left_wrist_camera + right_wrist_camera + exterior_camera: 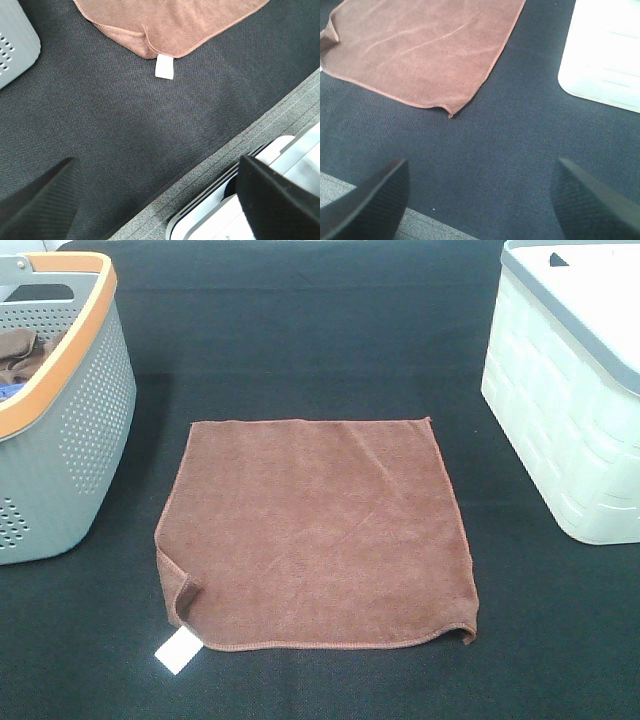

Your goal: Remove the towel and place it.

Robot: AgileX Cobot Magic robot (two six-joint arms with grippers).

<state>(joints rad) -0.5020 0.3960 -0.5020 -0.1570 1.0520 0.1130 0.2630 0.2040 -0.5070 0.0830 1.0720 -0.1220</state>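
Note:
The towel point(315, 530), a square reddish-brown cloth with a stitched hem, lies spread flat on the black table cover between the two baskets. Its small white tag point(178, 650) sticks out at the near left corner, which is slightly folded over. The towel also shows in the left wrist view point(175, 22) with the tag point(164, 67), and in the right wrist view point(420, 47). My left gripper point(160, 200) is open and empty, apart from the towel at the table's near edge. My right gripper point(480, 195) is open and empty, near the towel's near right corner. Neither gripper shows in the high view.
A grey perforated basket with an orange rim point(60, 430) stands at the left and holds another brown cloth point(20, 352). A white basket with a grey rim point(570, 400) stands at the right, also in the right wrist view point(605, 50). White equipment point(225, 220) sits below the table's edge.

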